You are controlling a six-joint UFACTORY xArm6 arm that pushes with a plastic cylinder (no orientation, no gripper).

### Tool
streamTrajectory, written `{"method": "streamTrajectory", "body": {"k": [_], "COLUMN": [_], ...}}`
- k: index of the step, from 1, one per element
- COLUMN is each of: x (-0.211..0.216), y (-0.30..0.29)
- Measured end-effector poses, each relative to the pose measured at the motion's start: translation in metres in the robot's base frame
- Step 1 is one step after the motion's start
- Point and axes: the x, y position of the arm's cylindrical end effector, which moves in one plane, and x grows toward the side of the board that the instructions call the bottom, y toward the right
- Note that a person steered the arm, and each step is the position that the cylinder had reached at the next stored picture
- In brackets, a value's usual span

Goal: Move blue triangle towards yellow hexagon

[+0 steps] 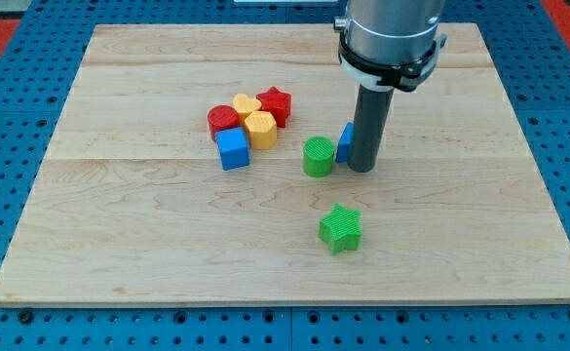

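Observation:
The blue triangle (pixel 345 143) lies near the board's middle, mostly hidden behind my rod; only its left part shows. My tip (pixel 361 169) rests on the board touching the triangle's right side. The yellow hexagon (pixel 260 128) sits to the view's left in a cluster of blocks, with a green cylinder (pixel 318 156) between it and the triangle, touching the triangle's left side.
Around the hexagon are a yellow heart-like block (pixel 246 104), a red star (pixel 275 103), a red block (pixel 225 121) and a blue cube (pixel 233 149). A green star (pixel 340 227) lies toward the view's bottom. The wooden board (pixel 119 224) lies on a blue pegboard.

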Motion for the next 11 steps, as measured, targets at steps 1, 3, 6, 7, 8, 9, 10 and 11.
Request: {"method": "streamTrajectory", "body": {"k": [1, 3, 6, 7, 8, 9, 10, 11], "x": [-0.004, -0.01, -0.017, -0.028, -0.032, -0.031, -0.02, -0.009], "y": [-0.027, -0.072, 0.077, 0.039, 0.037, -0.018, -0.022, -0.018]}}
